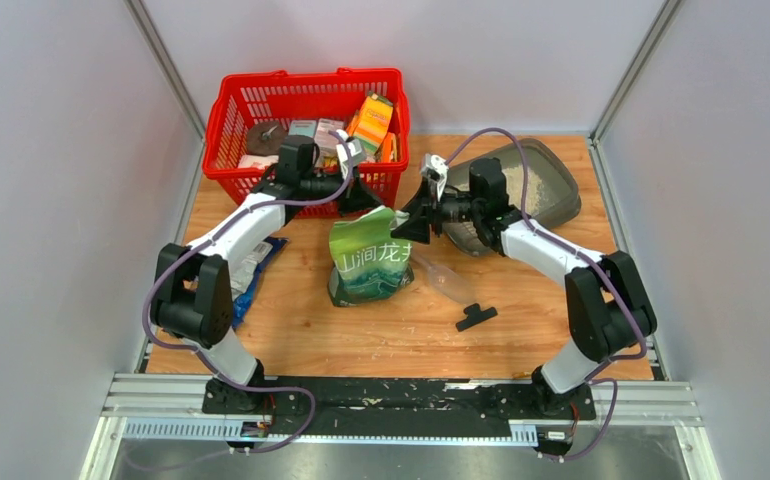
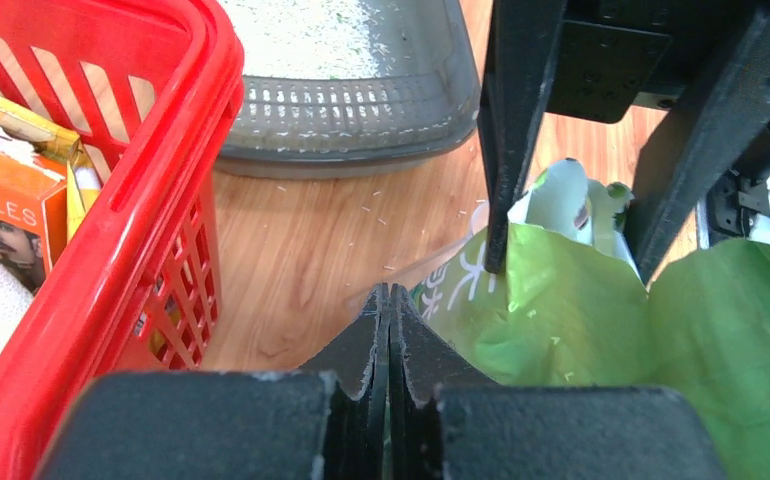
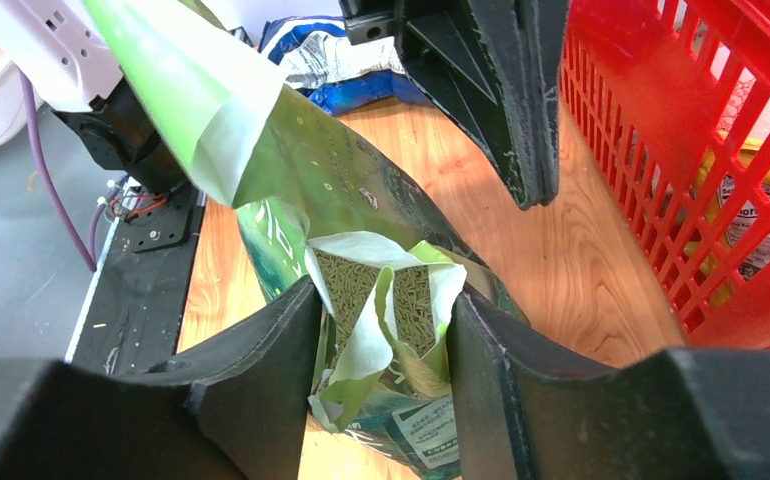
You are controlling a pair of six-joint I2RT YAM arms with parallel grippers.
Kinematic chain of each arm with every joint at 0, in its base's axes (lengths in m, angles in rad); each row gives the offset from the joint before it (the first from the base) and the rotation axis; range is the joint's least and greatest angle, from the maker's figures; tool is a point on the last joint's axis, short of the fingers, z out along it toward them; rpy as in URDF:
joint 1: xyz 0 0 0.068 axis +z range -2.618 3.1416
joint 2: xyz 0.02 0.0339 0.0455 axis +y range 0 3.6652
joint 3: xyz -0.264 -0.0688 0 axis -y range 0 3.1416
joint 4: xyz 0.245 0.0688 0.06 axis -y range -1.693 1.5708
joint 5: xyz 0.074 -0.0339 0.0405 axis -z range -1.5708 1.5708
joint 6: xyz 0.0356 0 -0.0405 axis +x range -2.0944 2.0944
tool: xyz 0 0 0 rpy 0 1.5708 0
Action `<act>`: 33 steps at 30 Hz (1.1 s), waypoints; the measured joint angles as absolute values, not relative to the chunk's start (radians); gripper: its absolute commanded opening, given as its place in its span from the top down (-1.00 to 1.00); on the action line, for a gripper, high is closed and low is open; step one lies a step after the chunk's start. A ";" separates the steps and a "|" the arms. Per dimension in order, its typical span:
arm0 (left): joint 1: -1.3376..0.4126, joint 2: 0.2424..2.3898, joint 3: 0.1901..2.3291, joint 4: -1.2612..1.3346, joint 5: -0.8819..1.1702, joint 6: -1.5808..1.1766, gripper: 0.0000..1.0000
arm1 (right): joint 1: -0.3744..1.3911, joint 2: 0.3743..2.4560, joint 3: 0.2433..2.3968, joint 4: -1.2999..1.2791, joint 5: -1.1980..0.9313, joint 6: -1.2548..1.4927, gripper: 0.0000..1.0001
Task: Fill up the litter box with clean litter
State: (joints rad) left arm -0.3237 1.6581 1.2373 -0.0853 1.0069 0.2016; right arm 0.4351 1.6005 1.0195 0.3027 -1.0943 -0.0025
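Observation:
The dark grey litter box lies at the back right and holds some pale litter granules; its near wall shows in the left wrist view. A green-and-white pouch stands mid-table, its top torn open on tan-green pellets. My right gripper is open, one finger on each side of the pouch's torn mouth, and shows in the top view. My left gripper is shut, just behind the pouch top and close to the basket. Pouch film shows at its tips.
A red mesh basket full of packets stands at the back left, close to my left gripper. A blue-silver bag lies at the left. A clear plastic scoop and a small black piece lie right of the pouch.

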 measured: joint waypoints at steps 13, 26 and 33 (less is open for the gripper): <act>-0.305 1.605 1.237 -0.214 0.979 0.269 0.96 | 0.435 1.646 1.020 0.361 -1.143 0.072 0.46; -0.181 1.330 1.222 -0.487 0.900 0.271 0.30 | 0.434 1.624 1.020 0.251 -1.149 0.081 1.00; -0.235 1.009 1.067 -0.607 0.933 0.370 -0.13 | 0.434 1.602 1.070 0.067 -1.101 0.085 1.00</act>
State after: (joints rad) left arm -0.2348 1.0088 1.0672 -0.6075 0.9325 0.3702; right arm 0.4339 1.6024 1.0702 0.0673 -1.1011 0.0853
